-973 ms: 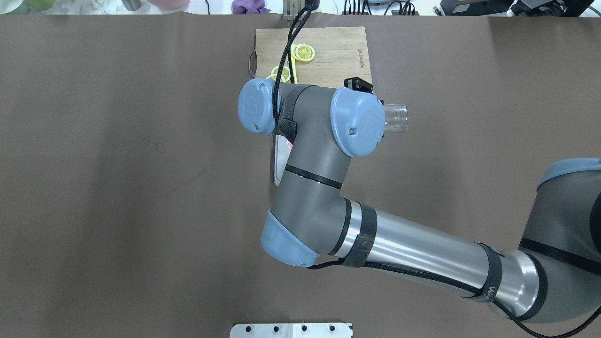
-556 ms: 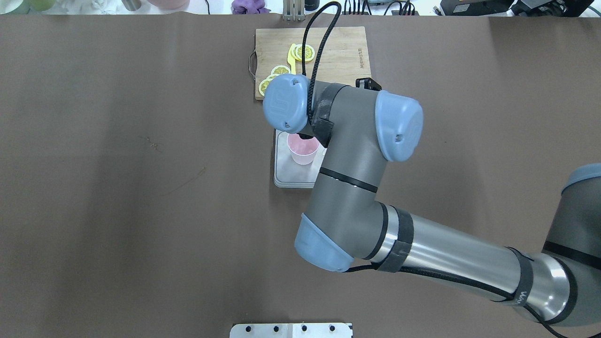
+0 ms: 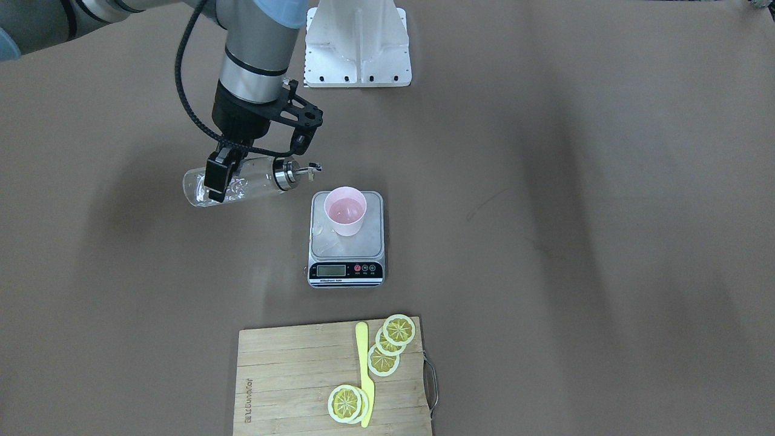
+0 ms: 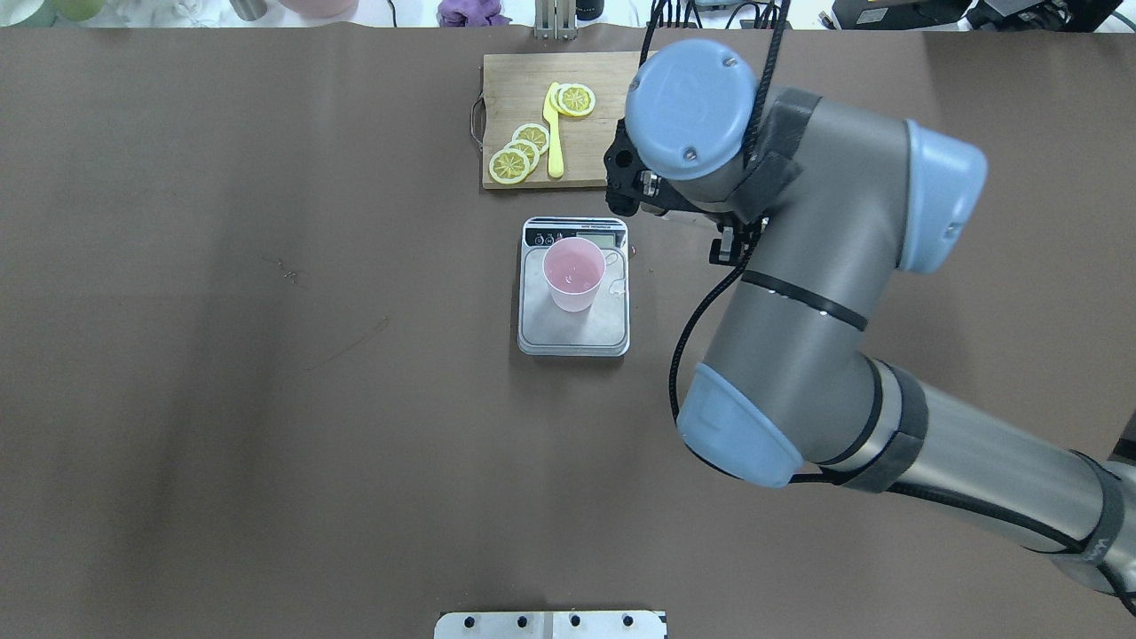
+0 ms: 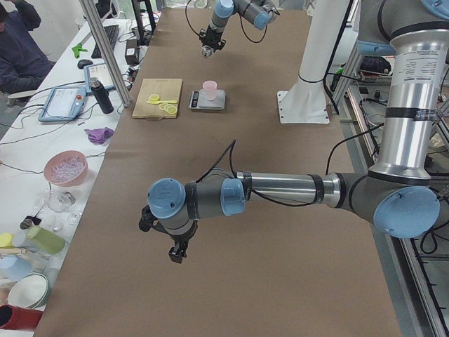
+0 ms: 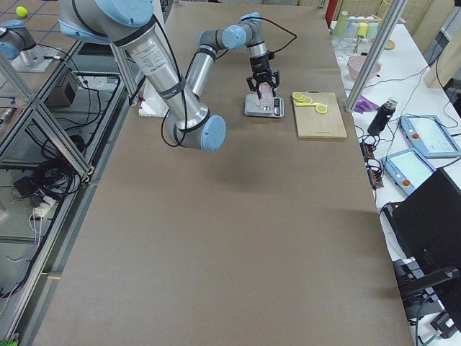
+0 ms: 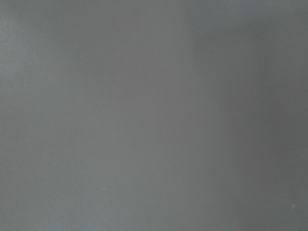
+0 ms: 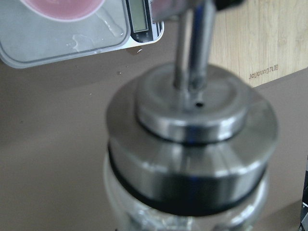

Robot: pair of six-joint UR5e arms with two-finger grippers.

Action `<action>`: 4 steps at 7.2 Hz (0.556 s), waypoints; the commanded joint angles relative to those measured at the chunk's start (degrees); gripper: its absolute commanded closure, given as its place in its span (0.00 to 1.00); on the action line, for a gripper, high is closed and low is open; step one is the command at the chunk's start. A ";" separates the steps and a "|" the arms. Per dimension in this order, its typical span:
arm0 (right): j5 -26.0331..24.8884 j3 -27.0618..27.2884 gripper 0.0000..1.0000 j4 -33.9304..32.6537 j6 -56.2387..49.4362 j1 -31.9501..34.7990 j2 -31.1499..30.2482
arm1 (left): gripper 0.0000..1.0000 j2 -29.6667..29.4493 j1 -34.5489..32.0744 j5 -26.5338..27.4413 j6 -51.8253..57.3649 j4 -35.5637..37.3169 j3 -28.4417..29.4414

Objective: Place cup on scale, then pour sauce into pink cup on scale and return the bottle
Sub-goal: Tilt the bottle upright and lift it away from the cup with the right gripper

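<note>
On the brown table [image 3: 575,181] the scale [image 3: 370,237] stands in the middle, with the cup [image 3: 345,210] upright on its platform. Beside the scale, on the robot's right, the right gripper [image 3: 219,181] holds the bottle [image 3: 254,178] almost horizontal above the table. Its long axis points toward the cup, but the spout [image 3: 310,169] stops short of the rim. The fingers [image 3: 213,175] are held wide apart around the glass body. I think the bottle must go upright before it is set down. The left gripper [image 5: 177,254] hangs far away; whether it is open I cannot tell
</note>
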 commanded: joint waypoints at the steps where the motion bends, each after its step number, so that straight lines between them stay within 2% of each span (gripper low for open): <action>1: 7.25 4.25 1.00 5.54 -2.02 5.25 -3.18 | 0.02 -0.10 5.04 0.40 -10.00 -0.21 -3.80; 3: 15.44 5.66 1.00 10.64 -1.15 10.79 -6.43 | 0.02 0.08 5.23 0.23 -14.07 -0.56 -4.08; 4: 18.00 5.67 1.00 13.28 -1.06 13.34 -8.88 | 0.02 0.08 5.23 0.23 -14.09 -0.74 -4.34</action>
